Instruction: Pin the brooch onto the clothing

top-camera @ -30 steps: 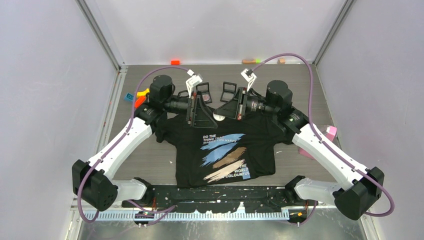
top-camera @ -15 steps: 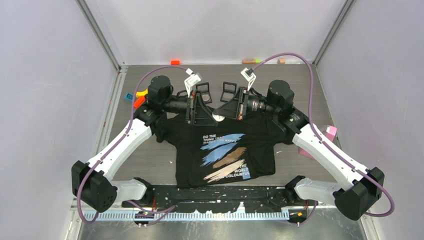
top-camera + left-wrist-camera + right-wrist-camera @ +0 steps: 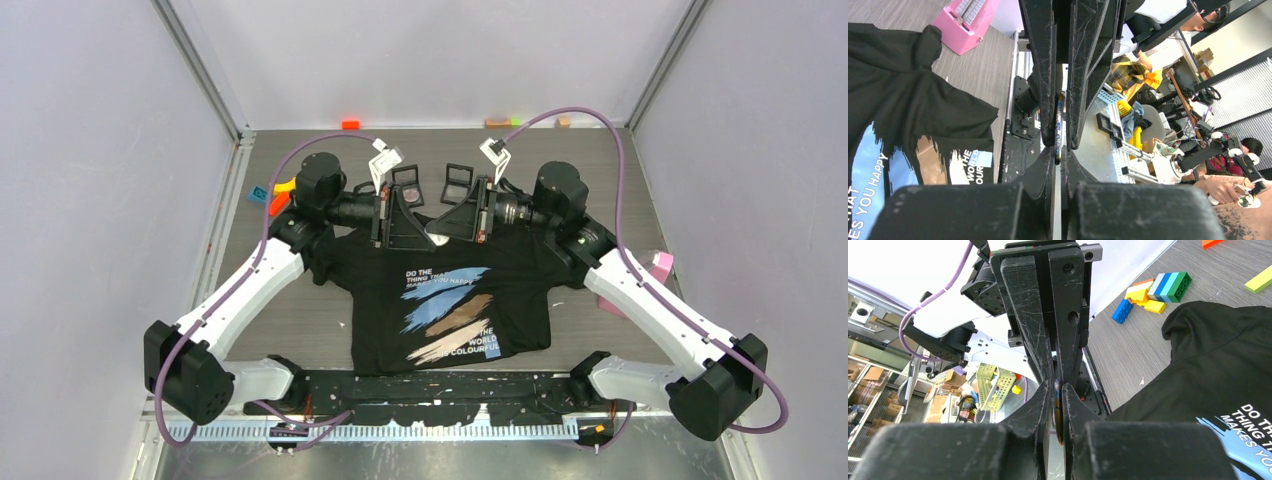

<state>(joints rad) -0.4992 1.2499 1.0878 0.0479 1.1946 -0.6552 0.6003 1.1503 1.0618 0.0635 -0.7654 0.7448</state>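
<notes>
The right claw [image 3: 1057, 390] pinches the thin round brooch [image 3: 1058, 415] edgewise. The left claw [image 3: 1058, 152], nearly closed, appears to nip its left rim. The brooch looks stiff and slippery, best held by the rim; the soft black printed T-shirt [image 3: 440, 290] would bunch easily

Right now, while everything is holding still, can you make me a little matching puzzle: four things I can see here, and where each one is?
Things:
1. black T-shirt
2. brooch
3. pink box
4. orange block

Places:
A. at the far edge of the table, by the back wall
B. pinched between the left claw and the right claw, above the shirt's collar
C. spread flat in the middle of the table
D. near the table's right edge

Pairs: 1-C, 2-B, 3-D, 4-A
</notes>
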